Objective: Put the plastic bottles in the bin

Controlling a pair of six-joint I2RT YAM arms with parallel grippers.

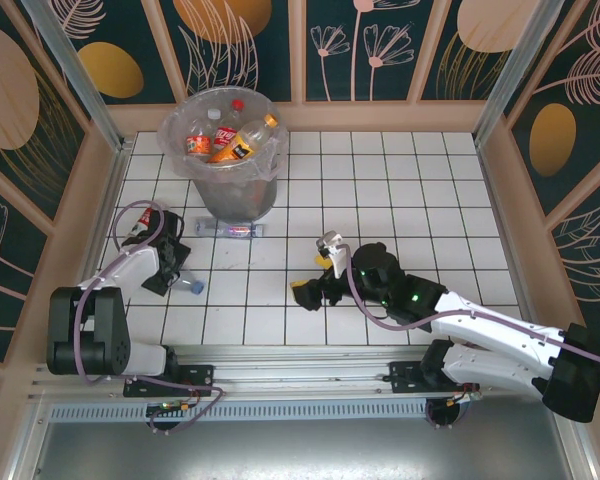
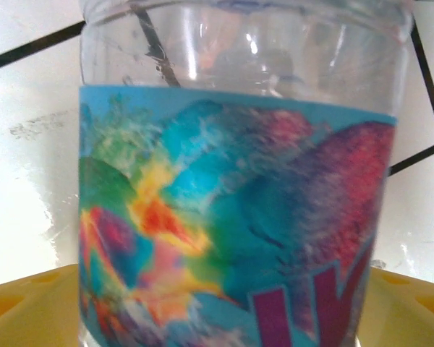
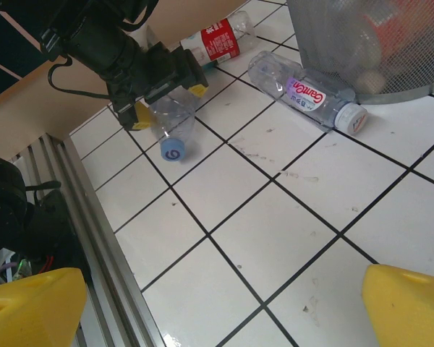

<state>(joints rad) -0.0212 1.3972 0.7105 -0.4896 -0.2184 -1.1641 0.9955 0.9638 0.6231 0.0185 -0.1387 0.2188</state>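
Well, from the left wrist a rainbow-labelled bottle (image 2: pixel 231 217) sits between the left fingers (image 2: pixel 29 303); whether they pinch it I cannot tell. The right wrist shows it lying blue-capped on the desk (image 3: pixel 275 217), the right fingers (image 3: pixel 412 311) spread and empty. From above, the bin (image 1: pixel 180 120) holds other bottles (image 1: pixel 242 140).

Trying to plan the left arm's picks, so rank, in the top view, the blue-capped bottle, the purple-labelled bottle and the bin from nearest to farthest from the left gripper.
1. The blue-capped bottle: lying on the tiles between the jaws of the left gripper.
2. The purple-labelled bottle: lying further back and to the right, just in front of the bin.
3. The bin: farthest, towards the back wall.
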